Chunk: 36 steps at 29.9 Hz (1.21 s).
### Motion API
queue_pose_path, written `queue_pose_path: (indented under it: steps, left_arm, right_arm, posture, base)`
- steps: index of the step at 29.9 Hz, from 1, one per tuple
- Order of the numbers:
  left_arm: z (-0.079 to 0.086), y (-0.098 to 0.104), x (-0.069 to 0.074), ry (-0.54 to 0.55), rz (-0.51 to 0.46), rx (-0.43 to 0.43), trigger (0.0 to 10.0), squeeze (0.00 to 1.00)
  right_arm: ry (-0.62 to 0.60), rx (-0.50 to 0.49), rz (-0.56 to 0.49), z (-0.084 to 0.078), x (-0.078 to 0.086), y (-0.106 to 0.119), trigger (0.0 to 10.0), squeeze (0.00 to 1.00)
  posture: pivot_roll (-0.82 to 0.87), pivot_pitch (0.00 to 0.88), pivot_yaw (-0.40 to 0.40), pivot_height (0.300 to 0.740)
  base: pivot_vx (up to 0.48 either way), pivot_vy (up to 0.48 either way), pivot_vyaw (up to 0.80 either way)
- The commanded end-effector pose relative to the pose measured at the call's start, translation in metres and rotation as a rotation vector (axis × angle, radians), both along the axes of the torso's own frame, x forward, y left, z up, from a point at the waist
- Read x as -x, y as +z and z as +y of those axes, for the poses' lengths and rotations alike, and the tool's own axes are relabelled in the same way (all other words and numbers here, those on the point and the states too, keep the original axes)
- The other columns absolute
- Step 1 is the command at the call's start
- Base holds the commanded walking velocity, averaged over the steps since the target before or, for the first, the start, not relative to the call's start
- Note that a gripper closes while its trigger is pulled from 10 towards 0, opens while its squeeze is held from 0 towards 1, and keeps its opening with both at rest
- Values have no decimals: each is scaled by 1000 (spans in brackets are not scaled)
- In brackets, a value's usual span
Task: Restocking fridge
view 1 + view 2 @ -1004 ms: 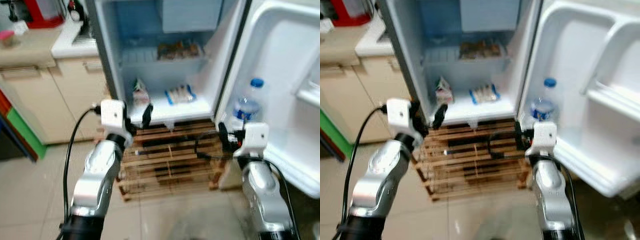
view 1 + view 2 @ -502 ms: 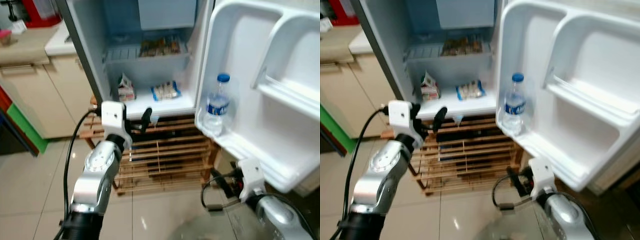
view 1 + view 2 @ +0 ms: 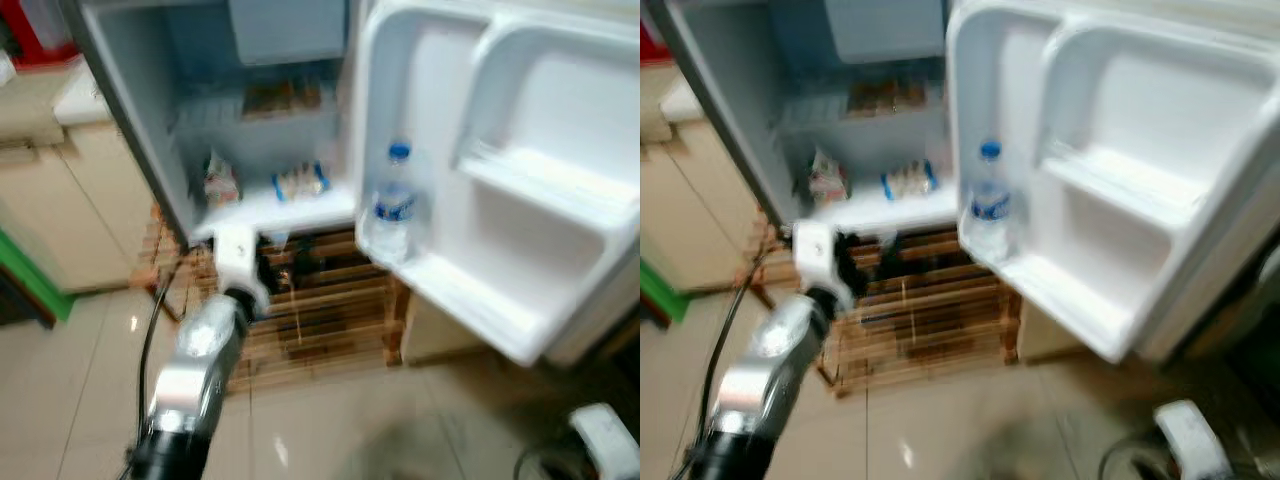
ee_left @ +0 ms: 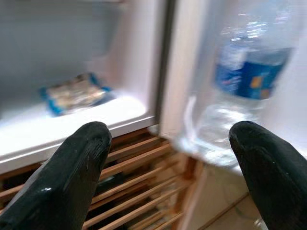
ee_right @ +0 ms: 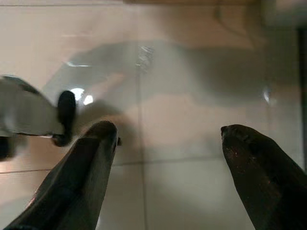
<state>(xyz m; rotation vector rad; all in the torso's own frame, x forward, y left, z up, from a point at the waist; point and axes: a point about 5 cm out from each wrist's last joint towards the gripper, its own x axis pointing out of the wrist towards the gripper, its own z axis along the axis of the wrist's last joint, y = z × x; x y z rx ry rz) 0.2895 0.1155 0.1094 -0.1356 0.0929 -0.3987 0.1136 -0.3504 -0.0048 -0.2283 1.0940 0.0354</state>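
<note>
The small fridge [image 3: 130,150] stands open, its white door [image 3: 520,230] swung out to the right. A clear water bottle [image 3: 395,205] with a blue cap and label stands in the door's lowest shelf. My left gripper [image 4: 170,129] is open and empty, held in front of the fridge's bottom edge, pointing at the bottle [image 4: 244,81] and a blue-edged snack pack [image 4: 74,93]. That arm's white wrist block [image 3: 237,255] is raised below the lower shelf. My right gripper [image 5: 169,128] is open and empty, low over the tiled floor, its wrist block [image 3: 605,445] at the bottom right.
Inside, a small pouch [image 3: 220,185] and the snack pack [image 3: 300,180] lie on the lower shelf, and more packets [image 3: 280,97] on the wire shelf above. The fridge rests on a wooden slatted rack [image 3: 320,320]. Beige cabinets [image 3: 70,200] stand to the left.
The whole picture has shifted and blurred, so the camera has moved. My right arm has dropped from beside the door's bottle down to the floor at the bottom right. The left arm stays raised.
</note>
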Motion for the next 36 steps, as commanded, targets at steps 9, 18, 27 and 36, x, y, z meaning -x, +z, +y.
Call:
queue_pose_path:
  steps: [9, 18, 27, 36]
  left_arm:
    - [20, -23, 3, 51, 65, -53, 10000, 0]
    - [15, -21, -1, 59, 50, -40, 10000, 0]
    - [20, -38, 0, 76, 133, -50, 10000, 0]
    - [12, -41, -7, 58, 143, -76, 10000, 0]
  right_arm:
    - [-50, 177, 26, -48, -2, 23, 10000, 0]
    - [-146, 257, -396, -53, -74, 80, 10000, 0]
    - [-231, 452, -500, -56, -104, 104, 10000, 0]
    - [-156, 339, -736, 1, -167, 130, 10000, 0]
  posture:
    - [-253, 8, 79, 740]
    - [-260, 4, 84, 740]
    - [-257, 0, 86, 740]
    - [-259, 0, 92, 740]
  base:
    - [-245, 0, 0]
    - [-319, 0, 0]
    - [0, 0, 0]
    - [0, 0, 0]
